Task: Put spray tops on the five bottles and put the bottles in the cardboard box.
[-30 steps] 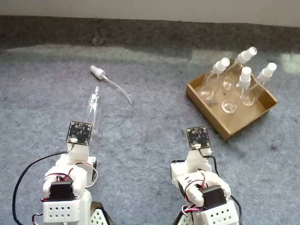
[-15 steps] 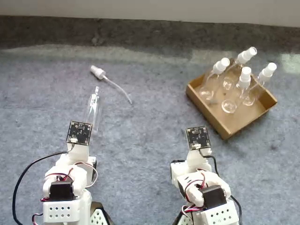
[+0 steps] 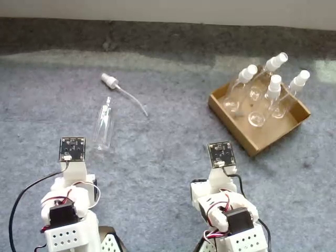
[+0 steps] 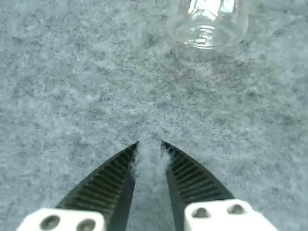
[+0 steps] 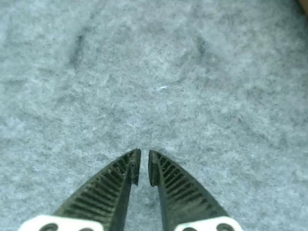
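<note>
Capping the last clear cylindrical bottle (image 3: 102, 126), lying toward the grey desk's (image 3: 168, 173) left edge by its white spray top (image 3: 110, 81), seems next, needing both empty grippers: left gripper (image 4: 149, 146) fingers slightly parted, right gripper (image 5: 143, 162) fingers nearly clenched.

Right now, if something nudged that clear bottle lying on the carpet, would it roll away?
The bottle lies on its side and looks round, so a sideways push would probably roll it, though the fuzzy carpet may slow it. It looks empty, so likely light. Its smooth wall might slip.
</note>
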Tool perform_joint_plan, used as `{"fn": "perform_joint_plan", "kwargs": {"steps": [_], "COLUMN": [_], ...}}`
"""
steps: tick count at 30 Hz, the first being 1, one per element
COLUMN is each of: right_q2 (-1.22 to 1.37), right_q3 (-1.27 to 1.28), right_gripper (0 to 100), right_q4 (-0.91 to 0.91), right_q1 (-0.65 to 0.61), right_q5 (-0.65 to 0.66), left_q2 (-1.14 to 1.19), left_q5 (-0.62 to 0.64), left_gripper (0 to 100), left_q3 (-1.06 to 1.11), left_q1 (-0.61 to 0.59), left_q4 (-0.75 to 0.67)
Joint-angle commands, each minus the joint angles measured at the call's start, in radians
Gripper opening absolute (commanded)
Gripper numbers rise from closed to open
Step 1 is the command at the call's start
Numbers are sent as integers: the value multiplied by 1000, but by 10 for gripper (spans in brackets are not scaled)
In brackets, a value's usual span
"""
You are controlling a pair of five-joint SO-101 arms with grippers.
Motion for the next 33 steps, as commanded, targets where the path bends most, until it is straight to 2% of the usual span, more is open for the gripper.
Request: {"fn": "perform_joint_plan", "kwargs": {"steps": [1, 7, 16, 18, 22, 24, 33], "right_q2": [-13, -13, -13, -13, -13, -13, 2], "right_q3": [127, 105, 4, -18, -62, -111, -490], "right_gripper": [17, 17, 17, 17, 17, 17, 33], "right_q4": [-4, -19, -209, -234, -246, -220, -105], "right_q1": [-2, -4, -2, -2, -2, -2, 30], "right_q5": [-6, -6, -3, 61, 344, 436, 459], "left_q2": [-10, -10, -10, -10, -10, -10, -10], "left_q5": [-8, -8, -8, -8, -8, -8, -8], "left_gripper": [38, 38, 38, 38, 38, 38, 38], "left_q3": [19, 19, 19, 19, 19, 19, 19], "left_q1": [-19, -21, -21, -21, -21, -21, -21], "left_q4": [3, 2, 2, 2, 2, 2, 2]}}
